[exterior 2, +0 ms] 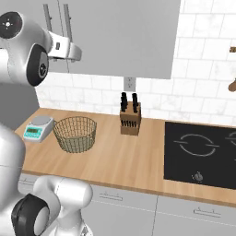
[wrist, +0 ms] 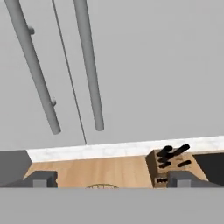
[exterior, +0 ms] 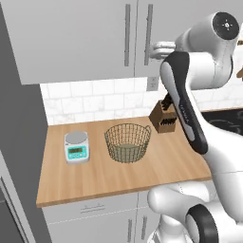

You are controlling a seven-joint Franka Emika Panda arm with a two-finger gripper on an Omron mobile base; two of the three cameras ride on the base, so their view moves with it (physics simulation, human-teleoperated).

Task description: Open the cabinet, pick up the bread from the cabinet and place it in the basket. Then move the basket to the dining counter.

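The cabinet hangs above the wood counter with both doors closed, so its contents are hidden. The wire basket stands empty on the counter between the kitchen scale and the knife block. The gripper is raised near the door handles, jaws wide apart and holding nothing; in the base views it shows in front of the doors.
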